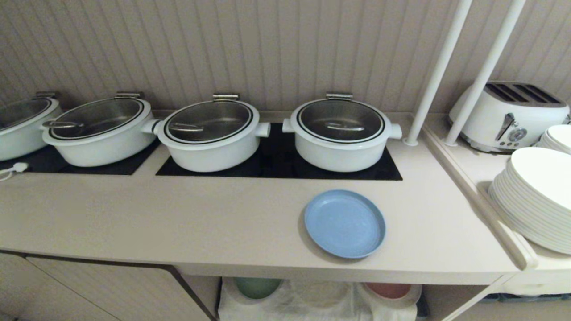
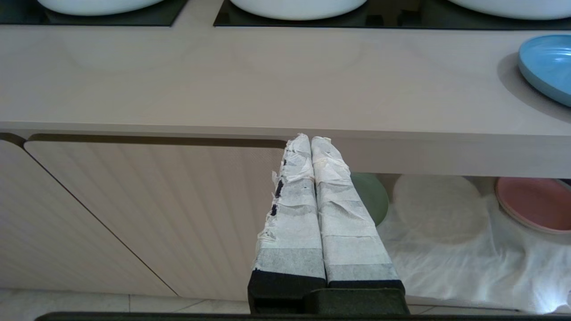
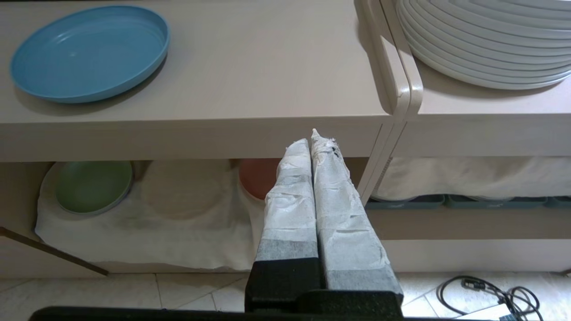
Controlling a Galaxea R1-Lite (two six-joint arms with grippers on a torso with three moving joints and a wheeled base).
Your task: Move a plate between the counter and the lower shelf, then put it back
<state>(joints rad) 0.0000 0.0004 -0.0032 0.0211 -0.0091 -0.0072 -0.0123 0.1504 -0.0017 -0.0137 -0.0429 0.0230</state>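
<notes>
The plate (image 1: 345, 223) lies flat on the counter (image 1: 178, 223), near the front edge and to the right of the middle, in front of the rightmost pot (image 1: 341, 133). A narrow strip of bare worktop separates its near rim from the counter's thick front edge. To its left the worktop is wide and bare; to its right there is also free surface up to the raised lip where the side counter with the stack of white plates (image 1: 535, 200) begins. Behind it, the black cooktop panel (image 1: 276, 165) is close but not touching.

The plate is round, light blue, with a raised rim and faint rings inside.

Below the counter, the lower shelf (image 3: 26, 187) holds a rumpled white cloth (image 3: 147, 236). A green plate (image 3: 91, 185) sits at its left, a pink plate (image 2: 533, 203) at its right, and the round hump between them carries no plate. In the head view the counter's edge hides most of this shelf. In the right wrist view the pink plate is partly covered by the fingers.

Both grippers hang in front of the counter, below its edge, and do not appear in the head view. The left gripper (image 2: 311, 140) has its taped fingers pressed together, holding nothing. The right gripper (image 3: 311, 140) is the same, clenched and empty, well apart from the plate.
</notes>
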